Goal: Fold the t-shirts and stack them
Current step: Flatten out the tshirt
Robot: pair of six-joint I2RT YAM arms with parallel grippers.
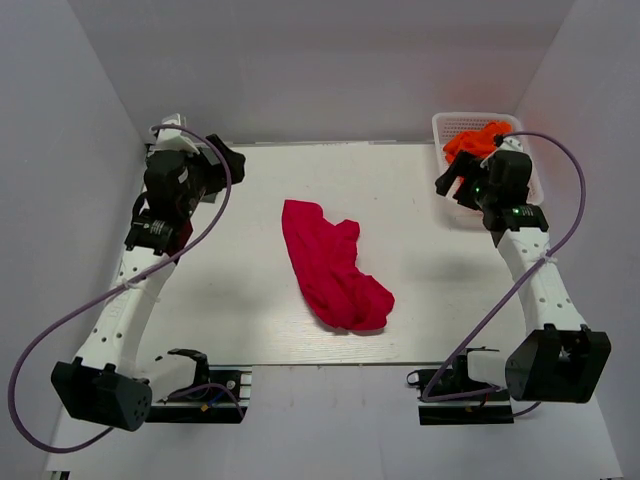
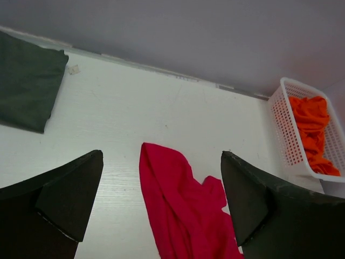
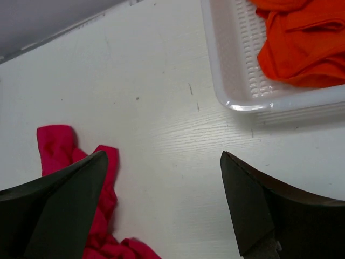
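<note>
1. Top external view, worktop: white, wood-grained surface enclosed by pale walls, with one arm along each side.
2. Crimson red t-shirt: one item, unfolded and crumpled in a long bunch at the middle of the worktop. It runs from far-left to near-right and is widest at its near end. It lies well apart from both arms, and nothing touches it. It also shows in the left wrist view and in the right wrist view.
3. Dark grey-green t-shirt: one item, flat with straight edges, at the far left of the worktop near the back wall. It shows in the left wrist view, and a small part of it in the top external view.
4. Orange t-shirts: loose heap inside the basket; the count cannot be told. They also show in the left wrist view and the right wrist view.
5. White mesh basket: stands at the far right corner of the worktop and holds the orange heap. Its perforated wall shows in the left wrist view and its rim in the right wrist view.
6. Left tool: raised over the far left of the worktop. Its fingers are spread wide with nothing between them; its own camera sees the red shirt through the gap, well below.
7. Right tool: raised at the near end of the basket, fingers spread wide and holding nothing. Bare worktop shows between the fingers in its own camera.
</note>
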